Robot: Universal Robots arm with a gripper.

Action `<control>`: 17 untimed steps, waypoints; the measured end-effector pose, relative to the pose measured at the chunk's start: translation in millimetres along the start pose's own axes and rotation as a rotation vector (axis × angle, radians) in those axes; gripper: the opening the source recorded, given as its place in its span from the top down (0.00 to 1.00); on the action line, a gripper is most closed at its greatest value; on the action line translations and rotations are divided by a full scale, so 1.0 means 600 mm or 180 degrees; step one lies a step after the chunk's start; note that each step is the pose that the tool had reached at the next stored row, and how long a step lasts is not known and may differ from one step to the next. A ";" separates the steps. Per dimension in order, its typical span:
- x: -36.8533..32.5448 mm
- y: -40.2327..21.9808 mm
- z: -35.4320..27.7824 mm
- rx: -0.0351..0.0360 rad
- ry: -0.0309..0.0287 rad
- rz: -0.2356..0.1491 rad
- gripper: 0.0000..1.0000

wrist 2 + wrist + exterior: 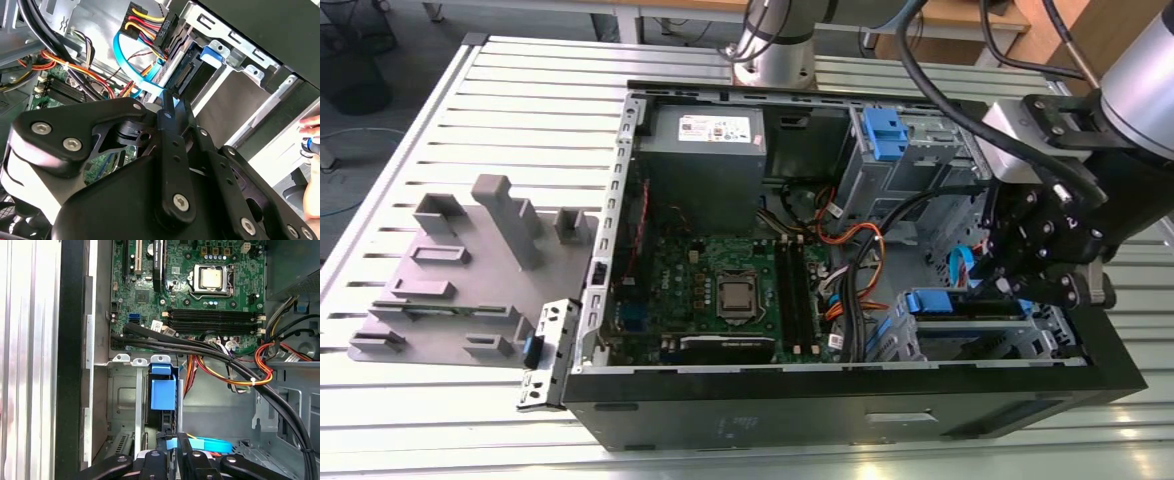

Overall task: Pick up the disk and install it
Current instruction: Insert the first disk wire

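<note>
Disk [958,305]: sitting in the case's lower bay [1041,340], mostly hidden. My pincer [1034,285] is hovering above it; whether its jaws are parted, I cannot tell.

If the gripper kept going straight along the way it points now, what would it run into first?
Most likely the disk, with its blue plastic frame, seated in the drive cage of the open computer case. In the first wrist view the gripper lines up with it. Depth is unclear, and the flat blue cable lies close beside that line.
</note>
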State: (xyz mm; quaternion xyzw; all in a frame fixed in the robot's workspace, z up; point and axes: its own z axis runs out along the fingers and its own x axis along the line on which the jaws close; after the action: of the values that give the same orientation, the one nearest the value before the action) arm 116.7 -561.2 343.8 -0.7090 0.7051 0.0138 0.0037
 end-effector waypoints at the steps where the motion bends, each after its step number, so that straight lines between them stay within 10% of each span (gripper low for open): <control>1: 0.000 0.000 -0.001 0.0000 0.0000 0.0000 0.76; 17: 0.000 -0.028 -0.002 -0.0002 -0.0003 0.0000 0.76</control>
State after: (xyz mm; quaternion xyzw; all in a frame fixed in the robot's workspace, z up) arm 133.7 -561.2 344.5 -0.7090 0.7051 0.0144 0.0039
